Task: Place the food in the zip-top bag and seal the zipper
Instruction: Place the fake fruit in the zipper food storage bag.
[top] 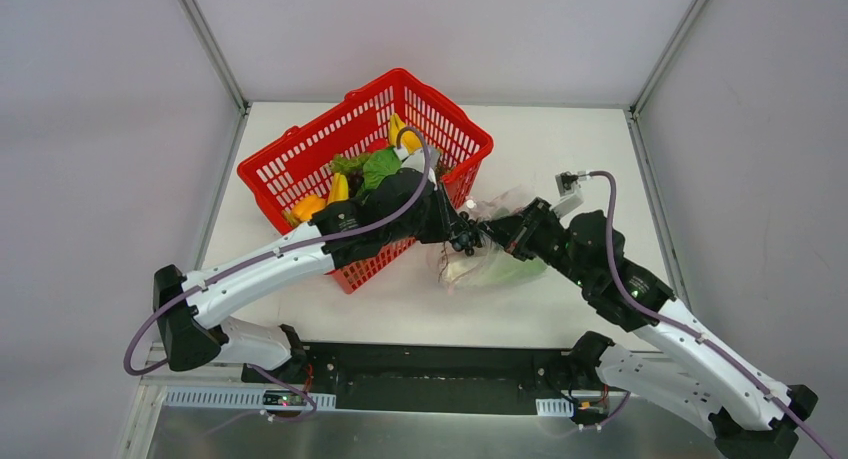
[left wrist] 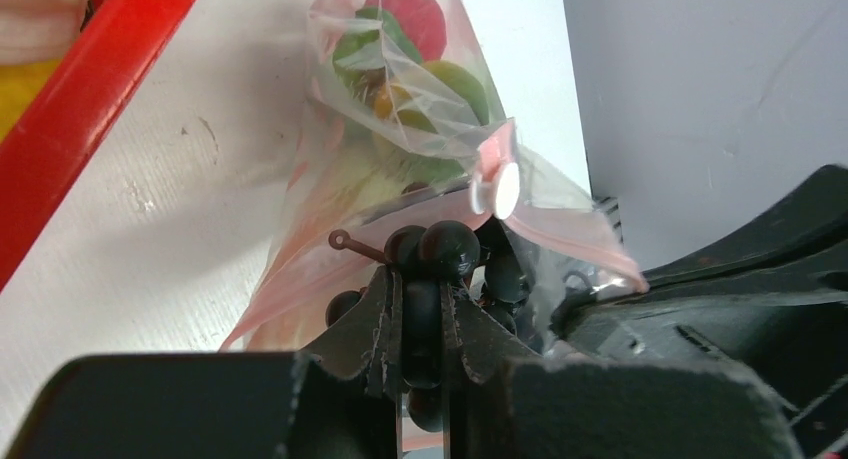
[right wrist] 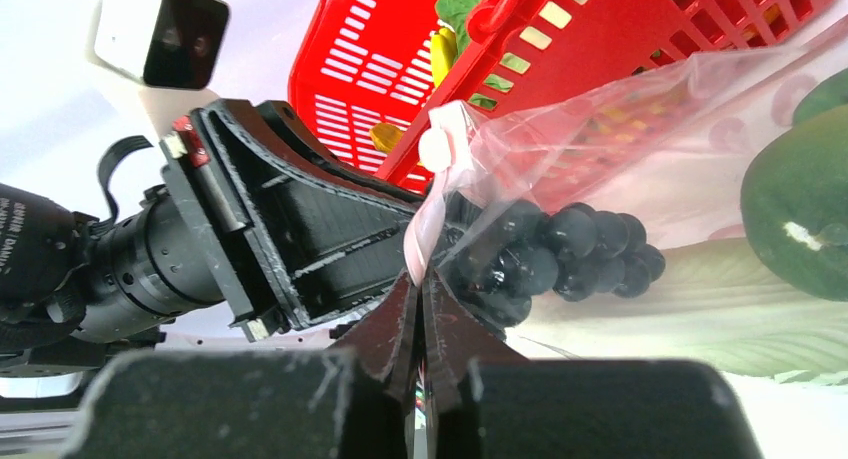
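Zip-top bag (top: 497,267): it lies about midway between the near and far edges of the table (top: 560,149), just beside the near right corner of the red mesh basket (top: 300,154), with several pieces of food already inside.

Your right gripper (right wrist: 420,284) is pinched together on the pink zipper (right wrist: 427,219) and lifts that edge of the mouth. Your left gripper (left wrist: 420,291) is clamped on a dark bunch of grapes (left wrist: 447,249) right at the opening. You cannot tell whether the bunch has passed the lip.

Expect the film to be thin, floppy and slick. It likely gives you no support, so take hold on the stiffer zipper strip, clear of the white slider (left wrist: 500,191). The grapes look light, hard and knobbly, so they may twist between the fingers. Grip them through the thick of the cluster.

Farther back, the basket holds leafy greens (top: 372,167) and bananas (top: 402,134).
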Controlling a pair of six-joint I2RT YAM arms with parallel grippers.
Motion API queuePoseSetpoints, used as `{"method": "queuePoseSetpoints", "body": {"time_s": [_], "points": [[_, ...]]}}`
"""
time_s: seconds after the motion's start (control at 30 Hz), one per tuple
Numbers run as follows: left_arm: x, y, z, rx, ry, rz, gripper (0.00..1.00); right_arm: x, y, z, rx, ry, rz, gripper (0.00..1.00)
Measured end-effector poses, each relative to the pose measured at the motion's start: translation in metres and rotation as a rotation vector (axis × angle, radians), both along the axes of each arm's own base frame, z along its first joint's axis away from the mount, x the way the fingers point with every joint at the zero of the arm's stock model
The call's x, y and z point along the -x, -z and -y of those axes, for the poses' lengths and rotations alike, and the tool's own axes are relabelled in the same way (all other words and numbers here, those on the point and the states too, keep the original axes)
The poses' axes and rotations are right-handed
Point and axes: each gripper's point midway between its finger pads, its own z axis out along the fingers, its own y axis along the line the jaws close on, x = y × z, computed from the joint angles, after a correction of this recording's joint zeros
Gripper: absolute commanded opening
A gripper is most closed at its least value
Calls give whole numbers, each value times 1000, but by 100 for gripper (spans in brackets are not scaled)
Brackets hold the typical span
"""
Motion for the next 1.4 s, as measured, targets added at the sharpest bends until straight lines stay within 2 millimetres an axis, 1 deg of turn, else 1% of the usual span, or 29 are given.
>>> {"method": "queuePoseSetpoints", "body": {"time_s": [0.13,0.37,0.47,0.53,0.57,0.63,0.73,0.77,0.97,1.0,1.07,1.2,1.27,1.4], "points": [[-5,-8,5,2,-9,18,6,-1,2,-1,-69,20,-25,1],[-13,-14,15,14,-11,39,17,-7,-15,2,-170,80,-34,2],[-15,-19,18,33,-13,56,26,-9,-22,5,-209,108,-33,2],[-17,-23,20,47,-11,70,30,-11,-25,6,-225,119,-35,2],[-18,-24,21,53,-9,77,34,-11,-26,6,-230,123,-37,2],[-19,-27,22,58,-5,89,42,-12,-27,7,-238,133,-40,2],[-19,-28,23,53,11,111,58,-13,-29,9,-247,141,-41,3],[-19,-28,23,45,19,120,62,-13,-30,9,-249,145,-40,3],[-14,-26,23,-21,87,145,62,-12,-33,18,-255,168,-25,3],[-13,-25,22,-28,100,144,59,-12,-34,19,-255,171,-23,3],[-10,-22,22,-41,126,146,55,-12,-34,20,-255,177,-21,3],[-1,-22,17,-68,176,154,53,-13,-34,22,-252,188,-13,4],[3,-22,12,-84,194,161,57,-13,-34,24,-247,192,-9,4],[6,-21,-8,-152,189,186,64,-13,-35,27,-225,198,3,4]]}}
